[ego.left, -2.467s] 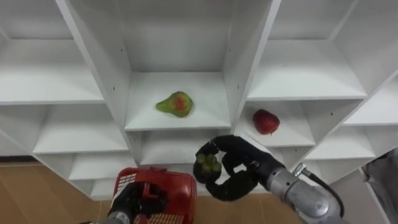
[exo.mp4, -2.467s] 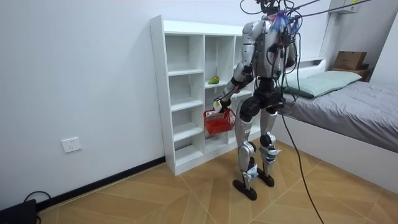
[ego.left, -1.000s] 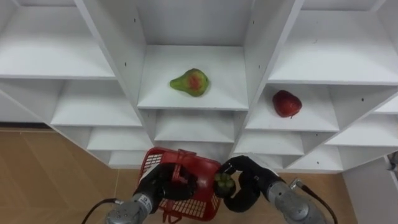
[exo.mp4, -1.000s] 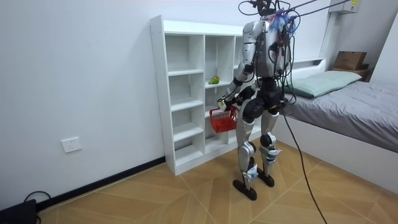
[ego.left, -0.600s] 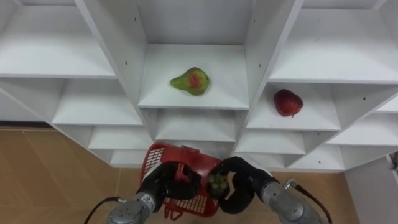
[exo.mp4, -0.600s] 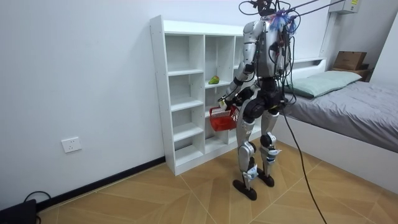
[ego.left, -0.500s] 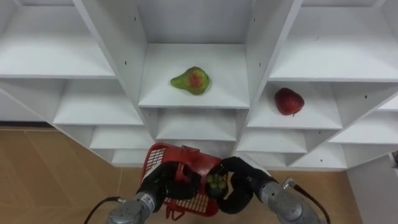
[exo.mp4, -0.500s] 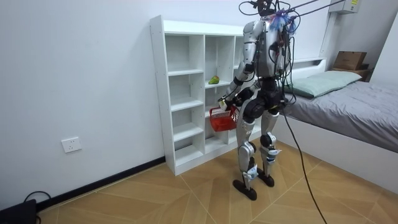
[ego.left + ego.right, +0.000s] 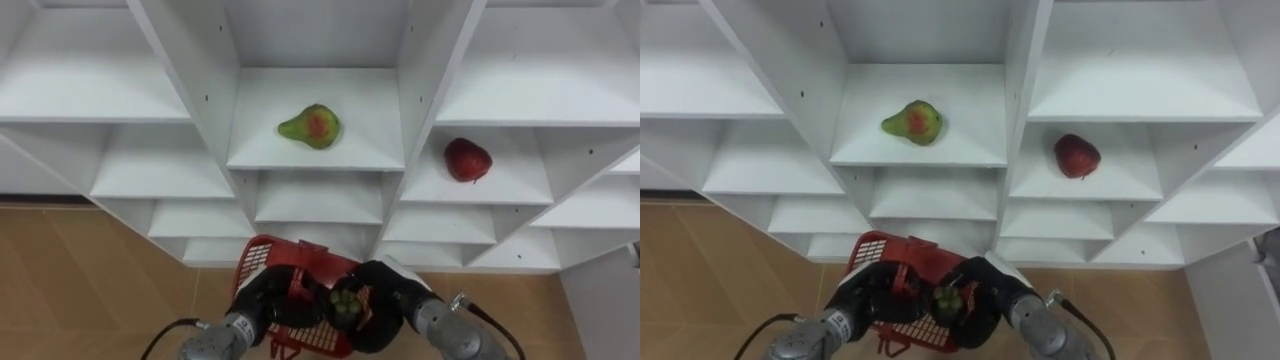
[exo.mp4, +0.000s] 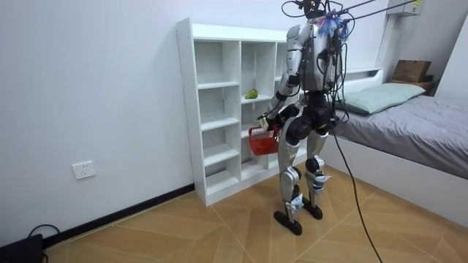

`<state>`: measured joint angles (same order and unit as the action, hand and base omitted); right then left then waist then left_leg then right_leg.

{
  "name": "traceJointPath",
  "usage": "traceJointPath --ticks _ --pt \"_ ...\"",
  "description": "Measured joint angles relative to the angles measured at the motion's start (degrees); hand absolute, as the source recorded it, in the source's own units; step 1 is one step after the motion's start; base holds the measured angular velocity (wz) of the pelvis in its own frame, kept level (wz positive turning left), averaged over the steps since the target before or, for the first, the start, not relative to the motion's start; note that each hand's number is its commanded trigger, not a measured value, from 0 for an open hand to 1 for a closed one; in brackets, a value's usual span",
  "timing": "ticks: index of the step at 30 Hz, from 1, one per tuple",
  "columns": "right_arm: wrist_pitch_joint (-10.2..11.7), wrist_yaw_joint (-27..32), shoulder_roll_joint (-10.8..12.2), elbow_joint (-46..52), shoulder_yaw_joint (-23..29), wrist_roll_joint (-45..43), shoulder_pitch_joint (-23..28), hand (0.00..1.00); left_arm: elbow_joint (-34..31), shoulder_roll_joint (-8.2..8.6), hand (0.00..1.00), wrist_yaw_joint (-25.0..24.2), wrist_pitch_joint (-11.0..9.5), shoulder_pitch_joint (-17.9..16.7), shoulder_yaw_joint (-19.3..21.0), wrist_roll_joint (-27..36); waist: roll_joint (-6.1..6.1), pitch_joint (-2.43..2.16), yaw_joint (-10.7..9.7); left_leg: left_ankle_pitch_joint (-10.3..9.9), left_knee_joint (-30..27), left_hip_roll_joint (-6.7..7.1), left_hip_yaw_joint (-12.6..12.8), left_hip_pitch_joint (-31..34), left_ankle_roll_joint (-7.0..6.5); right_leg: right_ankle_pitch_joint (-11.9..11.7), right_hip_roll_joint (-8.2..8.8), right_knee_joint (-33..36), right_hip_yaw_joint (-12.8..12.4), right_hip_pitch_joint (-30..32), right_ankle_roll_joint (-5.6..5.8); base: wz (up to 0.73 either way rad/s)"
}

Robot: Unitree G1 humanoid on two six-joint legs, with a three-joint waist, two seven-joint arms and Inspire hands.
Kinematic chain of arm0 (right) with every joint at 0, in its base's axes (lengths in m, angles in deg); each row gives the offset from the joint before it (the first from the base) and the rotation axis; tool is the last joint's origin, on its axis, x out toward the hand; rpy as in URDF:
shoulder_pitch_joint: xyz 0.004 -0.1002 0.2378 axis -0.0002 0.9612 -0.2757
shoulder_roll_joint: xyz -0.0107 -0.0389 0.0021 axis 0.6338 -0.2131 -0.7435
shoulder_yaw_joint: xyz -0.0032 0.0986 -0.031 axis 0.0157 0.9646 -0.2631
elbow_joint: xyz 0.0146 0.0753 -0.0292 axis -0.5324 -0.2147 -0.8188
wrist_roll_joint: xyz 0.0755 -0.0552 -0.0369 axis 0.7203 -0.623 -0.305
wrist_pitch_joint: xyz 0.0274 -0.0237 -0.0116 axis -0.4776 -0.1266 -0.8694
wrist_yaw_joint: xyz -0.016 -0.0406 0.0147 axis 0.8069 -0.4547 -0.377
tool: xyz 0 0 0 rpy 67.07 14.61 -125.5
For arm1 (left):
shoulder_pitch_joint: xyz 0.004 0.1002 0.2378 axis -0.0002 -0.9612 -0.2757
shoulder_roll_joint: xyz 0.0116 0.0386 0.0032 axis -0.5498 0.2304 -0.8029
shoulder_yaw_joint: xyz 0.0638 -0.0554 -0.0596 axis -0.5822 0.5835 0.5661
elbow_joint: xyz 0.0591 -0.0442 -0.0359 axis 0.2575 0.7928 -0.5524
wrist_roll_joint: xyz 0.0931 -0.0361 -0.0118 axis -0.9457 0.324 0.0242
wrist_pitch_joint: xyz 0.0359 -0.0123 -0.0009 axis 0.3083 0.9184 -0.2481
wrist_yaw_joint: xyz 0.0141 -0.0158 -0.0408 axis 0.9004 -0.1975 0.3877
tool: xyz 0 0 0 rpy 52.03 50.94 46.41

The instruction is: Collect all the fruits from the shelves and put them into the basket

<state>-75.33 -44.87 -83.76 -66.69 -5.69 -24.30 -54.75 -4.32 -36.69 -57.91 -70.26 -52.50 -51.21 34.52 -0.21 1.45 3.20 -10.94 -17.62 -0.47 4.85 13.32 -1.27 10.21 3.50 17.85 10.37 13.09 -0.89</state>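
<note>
Left hand (image 9: 262, 303): we see it curled round the handle of the red basket (image 9: 262, 262)
Right hand (image 9: 392, 303): clasps a dark mangosteen — at the basket's right edge
Closet (image 9: 410, 70): pear (image 9: 310, 126) mid-shelf; apple (image 9: 467, 159) nearer its shelf's left edge

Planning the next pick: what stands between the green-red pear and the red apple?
A white upright shelf panel parts the green-red pear from the red apple; both eye views.

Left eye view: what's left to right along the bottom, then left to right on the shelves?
Bottom: left hand → dark mangosteen → right hand, all at the red basket. Shelves: pear → red apple.
</note>
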Motion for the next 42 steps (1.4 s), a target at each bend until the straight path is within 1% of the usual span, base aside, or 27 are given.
traceJointPath --ticks 3,6,7,8,9,10,13,16,20,21,23,29,42 --pt "0.0 0.0 0.15 0.0 -0.03 -0.12 -0.12 1.0 0.03 0.52 1.0 0.0 0.0 0.0 -0.12 0.14 0.01 -0.01 0.08 0.0 -0.01 0.03 0.04 0.0 0.0 0.03 0.01 0.01 -0.03 -0.01 0.04 0.0" --pt "0.0 0.02 0.0 -0.01 -0.14 -0.11 -0.15 1.0 0.14 0.62 1.0 0.01 0.0 0.0 -0.61 0.25 0.01 -0.01 0.08 0.0 -0.01 0.04 0.03 -0.01 0.0 0.02 -0.01 0.0 -0.02 -0.04 0.03 0.0" --pt "0.0 0.05 -0.05 -0.01 -0.25 -0.11 -0.15 0.95 0.15 0.64 1.0 0.01 0.0 -0.01 -0.75 0.31 0.02 -0.01 0.09 0.0 0.0 0.05 0.01 -0.02 0.0 0.02 0.0 -0.01 -0.04 -0.04 0.03 0.0" --pt "0.0 0.08 -0.15 -0.01 -0.48 -0.11 -0.15 0.71 0.15 0.63 1.0 0.01 0.0 -0.02 -1.07 0.59 0.03 -0.03 0.1 0.0 0.01 0.06 0.0 -0.03 0.0 0.02 0.0 -0.02 -0.05 -0.04 0.03 0.0" --pt "0.0 0.08 -0.18 -0.02 -0.64 -0.11 -0.15 0.18 0.15 0.66 1.0 0.02 0.0 -0.03 -1.22 0.86 0.04 -0.03 0.12 0.0 0.01 0.06 -0.01 -0.03 0.0 0.02 0.0 -0.03 -0.05 -0.05 0.03 0.0" --pt "0.0 0.1 -0.19 -0.02 -0.75 -0.1 -0.14 0.0 0.15 0.68 1.0 0.02 0.0 -0.03 -1.23 0.91 0.04 -0.03 0.13 0.0 0.01 0.06 -0.01 -0.04 0.0 0.02 -0.01 -0.03 -0.05 -0.06 0.03 0.0" --pt "0.02 0.14 -0.07 -0.87 -1.06 -0.09 -0.28 0.0 0.14 0.71 1.0 0.02 -0.01 -0.03 -1.32 1.06 0.06 -0.05 0.11 0.0 0.0 0.06 -0.09 -0.1 0.0 0.02 -0.02 -0.02 -0.05 -0.11 0.03 0.0" --pt "0.03 0.06 0.17 -2.65 -1.71 -0.08 -0.4 0.0 0.14 0.74 1.0 -0.12 -0.02 -0.03 -2.89 2.08 0.08 -0.05 0.14 0.01 -0.02 0.09 -0.12 -0.09 -0.01 0.02 -0.07 0.05 -0.04 -0.08 0.03 0.0" --pt "0.03 0.05 1.29 -3.67 -1.71 -0.07 -0.44 0.0 0.12 1.35 1.0 -1.89 -0.02 -0.02 -5.02 2.08 0.1 -0.07 0.16 0.01 -0.13 0.08 -0.12 -0.1 -0.01 0.02 -0.06 0.1 -0.1 -0.06 0.03 0.0" --pt "0.04 0.04 1.37 -3.82 -1.72 -0.06 -0.45 0.0 0.12 1.64 1.0 -2.43 -0.01 -0.02 -5.19 2.06 0.13 -0.09 0.15 0.01 -0.15 0.08 -0.11 -0.16 -0.01 0.02 -0.12 0.1 -0.19 -0.08 0.03 0.0" --pt "0.04 0.04 1.57 -4.0 -1.73 -0.07 -0.45 0.0 0.14 1.71 1.0 -2.78 0.04 -0.06 -5.75 2.07 0.15 -0.1 0.12 0.01 -0.15 0.06 -0.1 -0.21 -0.01 0.02 -0.22 0.14 -0.22 -0.1 0.02 0.0" --pt "0.04 0.02 1.49 -4.05 -1.7 0.37 -0.41 0.0 -0.15 1.68 1.0 -4.54 0.0 -0.04 -6.04 3.23 0.2 -0.13 0.01 0.01 -0.14 0.11 -0.29 -0.43 -0.01 0.02 -0.28 -0.01 -0.22 -0.35 0.03 0.0" --pt "0.04 0.42 1.47 -4.02 -1.66 0.34 -0.4 0.0 -0.64 1.74 1.0 -4.77 0.0 -0.04 -5.91 3.19 0.42 -0.28 0.2 0.01 0.03 0.11 -0.26 -1.01 -0.01 0.03 -0.4 -0.13 -0.3 -0.94 0.04 0.0"
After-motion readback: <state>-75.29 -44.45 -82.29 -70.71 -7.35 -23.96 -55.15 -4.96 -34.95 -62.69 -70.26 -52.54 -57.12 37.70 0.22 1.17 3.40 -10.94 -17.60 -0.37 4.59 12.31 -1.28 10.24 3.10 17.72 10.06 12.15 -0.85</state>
